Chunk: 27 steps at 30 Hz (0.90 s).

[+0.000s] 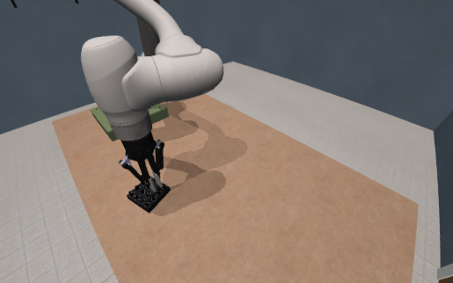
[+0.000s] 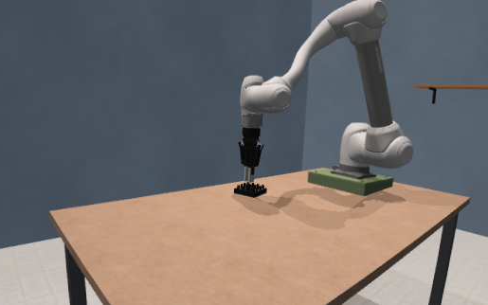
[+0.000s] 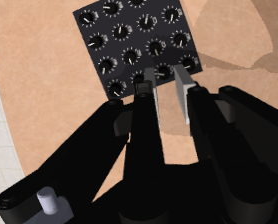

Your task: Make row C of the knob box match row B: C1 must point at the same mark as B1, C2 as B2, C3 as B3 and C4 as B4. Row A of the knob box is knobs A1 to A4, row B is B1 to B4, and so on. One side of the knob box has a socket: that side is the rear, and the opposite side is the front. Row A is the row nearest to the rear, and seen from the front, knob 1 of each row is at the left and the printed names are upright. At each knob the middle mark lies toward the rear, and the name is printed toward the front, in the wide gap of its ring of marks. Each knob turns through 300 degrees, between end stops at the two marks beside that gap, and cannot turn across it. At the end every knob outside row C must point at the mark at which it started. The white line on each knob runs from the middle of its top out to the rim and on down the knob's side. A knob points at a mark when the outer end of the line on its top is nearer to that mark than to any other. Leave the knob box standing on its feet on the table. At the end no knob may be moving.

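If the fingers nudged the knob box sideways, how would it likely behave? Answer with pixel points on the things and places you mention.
The knob box (image 1: 149, 210) (image 2: 250, 193) (image 3: 105, 52) would probably slide rather than tip, being low and broad. Its crisp, straight edges suggest a stiff body. The knobs standing up on top might catch the fingers and turn.

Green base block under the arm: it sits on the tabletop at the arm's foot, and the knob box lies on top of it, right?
Not quite: the exterior view shows the knob box on the tabletop, apart from the block.
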### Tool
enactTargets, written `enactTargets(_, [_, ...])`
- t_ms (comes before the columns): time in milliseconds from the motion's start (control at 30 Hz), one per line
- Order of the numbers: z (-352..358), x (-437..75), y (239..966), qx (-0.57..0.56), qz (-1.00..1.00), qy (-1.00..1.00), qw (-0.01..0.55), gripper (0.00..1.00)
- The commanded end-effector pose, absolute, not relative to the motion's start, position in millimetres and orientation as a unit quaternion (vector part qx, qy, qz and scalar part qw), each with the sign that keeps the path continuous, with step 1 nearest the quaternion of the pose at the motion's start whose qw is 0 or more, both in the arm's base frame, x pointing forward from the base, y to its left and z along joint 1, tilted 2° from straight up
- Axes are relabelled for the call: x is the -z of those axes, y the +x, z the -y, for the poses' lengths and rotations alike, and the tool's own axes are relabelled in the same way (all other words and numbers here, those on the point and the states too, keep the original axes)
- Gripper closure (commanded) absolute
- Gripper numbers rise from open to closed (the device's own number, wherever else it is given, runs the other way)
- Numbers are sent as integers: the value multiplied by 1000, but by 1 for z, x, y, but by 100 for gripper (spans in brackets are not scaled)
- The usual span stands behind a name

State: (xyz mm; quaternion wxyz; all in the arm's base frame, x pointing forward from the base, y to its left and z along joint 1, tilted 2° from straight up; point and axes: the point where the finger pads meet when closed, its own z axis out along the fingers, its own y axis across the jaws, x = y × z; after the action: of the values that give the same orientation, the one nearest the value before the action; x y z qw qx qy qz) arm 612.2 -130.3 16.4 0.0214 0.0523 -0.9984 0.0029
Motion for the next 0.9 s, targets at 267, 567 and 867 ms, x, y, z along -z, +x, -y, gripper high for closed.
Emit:
enactTargets(267, [130, -3, 612, -3, 998, 52, 21, 88])
enactTargets(567, [130, 2, 611, -3, 998, 52, 21, 88])
enactTargets(867, [130, 3, 611, -3, 998, 52, 21, 88])
